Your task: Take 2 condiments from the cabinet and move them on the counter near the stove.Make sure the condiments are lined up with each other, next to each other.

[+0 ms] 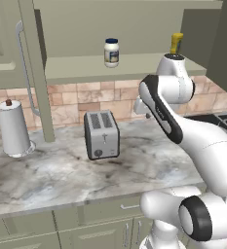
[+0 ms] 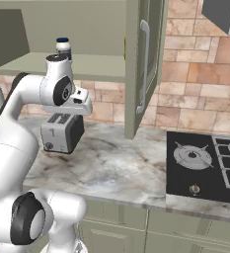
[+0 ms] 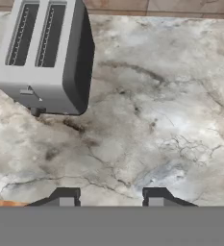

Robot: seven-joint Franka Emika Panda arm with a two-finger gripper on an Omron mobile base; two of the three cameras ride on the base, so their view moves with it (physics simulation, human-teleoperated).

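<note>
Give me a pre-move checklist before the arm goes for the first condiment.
1. Cabinet door open: ok.
2. White jar upright on the shelf: ok.
3. Yellow squeeze bottle reachable: cannot tell, arm partly hides it.
4. Gripper empty: ok, fingertips apart with nothing between, over the counter.
5. Toaster clear of the drop zone by the stove: ok.
6. Condiments on counter: not ok, neither moved yet.
</note>
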